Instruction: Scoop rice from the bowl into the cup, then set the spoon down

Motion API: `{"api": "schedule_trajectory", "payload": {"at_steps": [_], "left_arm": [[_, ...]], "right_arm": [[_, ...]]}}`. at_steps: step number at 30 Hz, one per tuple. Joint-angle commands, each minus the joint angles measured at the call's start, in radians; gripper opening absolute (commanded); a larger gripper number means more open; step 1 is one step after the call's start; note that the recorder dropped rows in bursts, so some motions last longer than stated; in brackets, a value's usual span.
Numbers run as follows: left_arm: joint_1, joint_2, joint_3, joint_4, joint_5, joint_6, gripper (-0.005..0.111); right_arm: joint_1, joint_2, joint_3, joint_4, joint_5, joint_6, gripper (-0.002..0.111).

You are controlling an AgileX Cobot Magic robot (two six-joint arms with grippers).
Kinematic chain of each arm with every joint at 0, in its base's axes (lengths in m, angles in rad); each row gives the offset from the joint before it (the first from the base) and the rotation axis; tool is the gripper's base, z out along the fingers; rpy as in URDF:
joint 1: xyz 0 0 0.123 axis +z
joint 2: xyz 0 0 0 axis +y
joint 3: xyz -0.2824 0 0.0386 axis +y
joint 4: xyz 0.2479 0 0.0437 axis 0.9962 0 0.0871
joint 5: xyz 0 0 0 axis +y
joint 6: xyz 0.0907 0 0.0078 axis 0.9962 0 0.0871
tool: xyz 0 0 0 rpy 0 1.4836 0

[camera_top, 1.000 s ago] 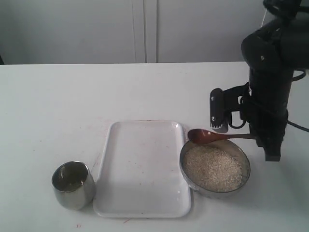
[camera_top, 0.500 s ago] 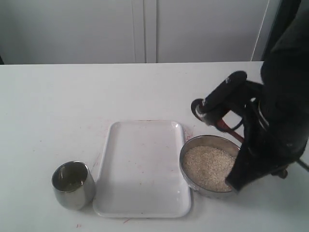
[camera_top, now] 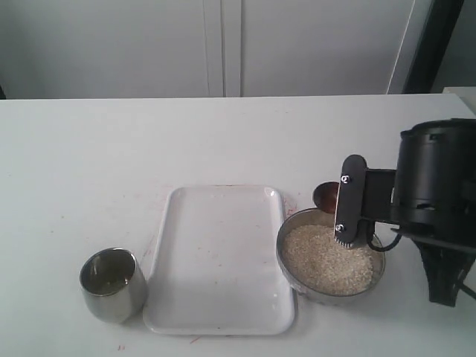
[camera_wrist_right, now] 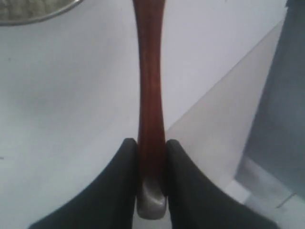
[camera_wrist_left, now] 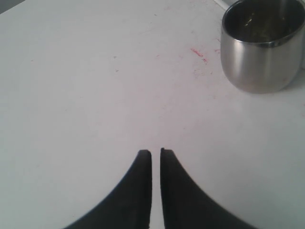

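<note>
- Rice (camera_top: pixel 327 259) fills the bowl (camera_top: pixel 285 256) on the counter (camera_top: pixel 111 149).
- Right pincer (camera_wrist_right: pixel 151 143) pinches the spoon (camera_top: pixel 325 195) by its handle, at the bowl's far rim.
- Cup (camera_top: pixel 111 285) sits well left of the bowl.
- Left pincer (camera_wrist_left: pixel 156 152) is slightly open, holding nothing.

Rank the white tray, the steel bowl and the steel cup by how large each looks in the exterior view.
1. white tray: clearly the largest.
2. bowl: much wider than the cup.
3. cup: the smallest.
All three lie about equally near the camera, so the order looks safe.
</note>
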Motion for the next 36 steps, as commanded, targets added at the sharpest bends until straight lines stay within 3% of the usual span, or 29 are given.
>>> {"api": "schedule_trajectory", "payload": {"at_steps": [1, 16, 36], "left_arm": [[-0.005, 0.0, 0.008, -0.006, 0.052, -0.005, 0.014], [-0.005, 0.0, 0.008, -0.006, 0.052, -0.005, 0.014], [-0.005, 0.0, 0.008, -0.006, 0.052, -0.005, 0.014]], "right_arm": [[0.003, 0.046, 0.004, -0.159, 0.002, -0.104, 0.0], [0.003, 0.221, 0.004, -0.252, 0.002, -0.064, 0.0], [0.003, 0.287, 0.004, -0.253, 0.002, 0.036, 0.0]]}}
